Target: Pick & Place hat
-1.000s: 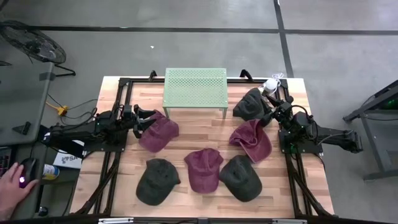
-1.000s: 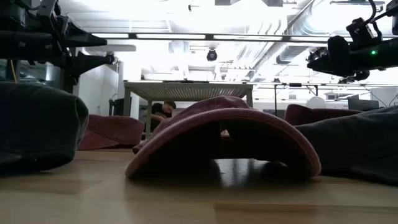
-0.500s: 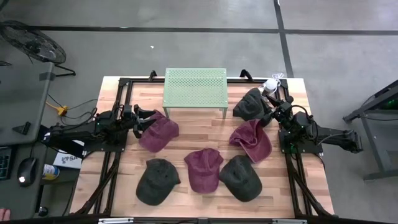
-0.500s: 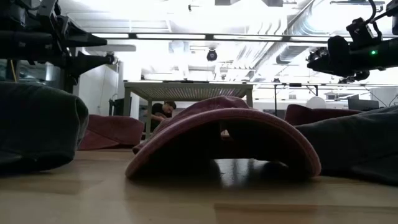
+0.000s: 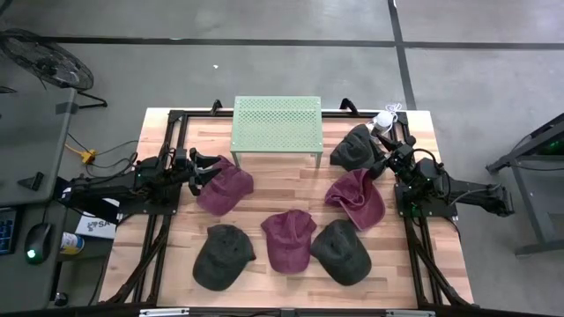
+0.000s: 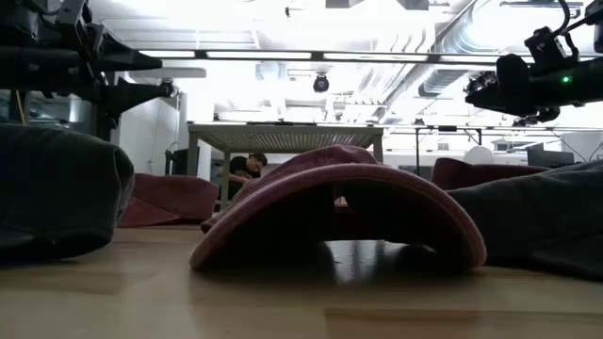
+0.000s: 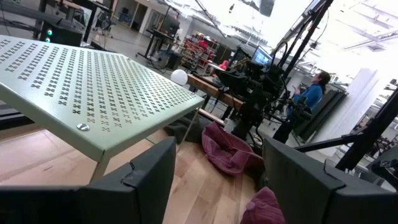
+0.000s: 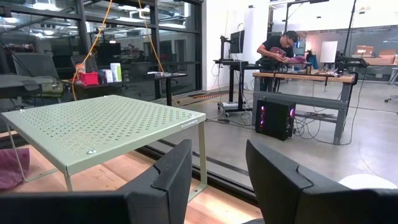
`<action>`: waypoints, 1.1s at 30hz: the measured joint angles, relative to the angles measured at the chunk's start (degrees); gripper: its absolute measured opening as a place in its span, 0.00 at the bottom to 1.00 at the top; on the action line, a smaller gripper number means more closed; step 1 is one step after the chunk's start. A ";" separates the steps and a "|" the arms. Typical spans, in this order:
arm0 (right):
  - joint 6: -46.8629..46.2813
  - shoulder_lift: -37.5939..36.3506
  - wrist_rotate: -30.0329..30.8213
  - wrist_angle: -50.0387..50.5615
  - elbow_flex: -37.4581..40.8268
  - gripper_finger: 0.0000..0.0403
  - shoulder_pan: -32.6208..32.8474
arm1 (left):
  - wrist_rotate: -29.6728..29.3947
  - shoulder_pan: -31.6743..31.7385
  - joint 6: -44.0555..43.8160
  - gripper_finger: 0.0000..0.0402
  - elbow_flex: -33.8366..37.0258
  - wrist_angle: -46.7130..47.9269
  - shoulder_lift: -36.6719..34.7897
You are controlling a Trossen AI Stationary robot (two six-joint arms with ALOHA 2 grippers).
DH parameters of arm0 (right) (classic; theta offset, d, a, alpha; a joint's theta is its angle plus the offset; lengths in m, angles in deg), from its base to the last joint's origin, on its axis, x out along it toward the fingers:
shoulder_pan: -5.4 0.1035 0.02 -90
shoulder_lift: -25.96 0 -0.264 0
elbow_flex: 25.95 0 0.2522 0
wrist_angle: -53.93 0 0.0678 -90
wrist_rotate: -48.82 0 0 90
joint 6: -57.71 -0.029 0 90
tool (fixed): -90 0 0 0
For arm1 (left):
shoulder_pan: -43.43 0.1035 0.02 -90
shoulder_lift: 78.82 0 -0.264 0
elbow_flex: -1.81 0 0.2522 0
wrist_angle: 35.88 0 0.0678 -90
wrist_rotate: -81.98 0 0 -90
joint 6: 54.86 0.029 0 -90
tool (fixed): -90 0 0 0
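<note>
Several caps lie crown-up on the wooden table. Maroon ones sit at the left [image 5: 226,188], the right [image 5: 357,198] and the near middle [image 5: 288,239]. Dark ones sit at the far right [image 5: 354,147], near left [image 5: 222,255] and near right [image 5: 341,251]. My left gripper [image 5: 211,170] hangs open, raised above the left maroon cap's edge [image 7: 217,168]. My right gripper [image 5: 382,158] hangs open, raised beside the far-right dark cap [image 8: 217,165]. Both grippers point toward the green stand.
A green perforated stand [image 5: 275,123] stands on thin legs at the far middle, with bare wood beneath and in front of it. A black frame [image 5: 167,132] borders the table. A white ball [image 5: 383,121] lies at the far right corner. People work in the room beyond.
Both arms have kept still and no cap has moved. A person's hand that lay on the mouse off the table's left side has drawn back out of view.
</note>
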 joint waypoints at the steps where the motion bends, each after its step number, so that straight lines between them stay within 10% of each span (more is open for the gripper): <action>1: 0.00 0.01 -0.01 -0.01 0.01 0.36 -0.01 | 0.00 0.00 0.02 0.59 0.00 -0.02 -0.02; 20: 0.35 0.00 0.01 -0.02 0.01 0.36 -0.01 | 0.00 0.00 0.01 0.59 0.00 -0.01 0.00; 33: 34.70 0.00 -1.86 -0.46 0.00 0.36 -0.02 | 0.00 0.00 0.01 0.59 0.00 0.00 -0.02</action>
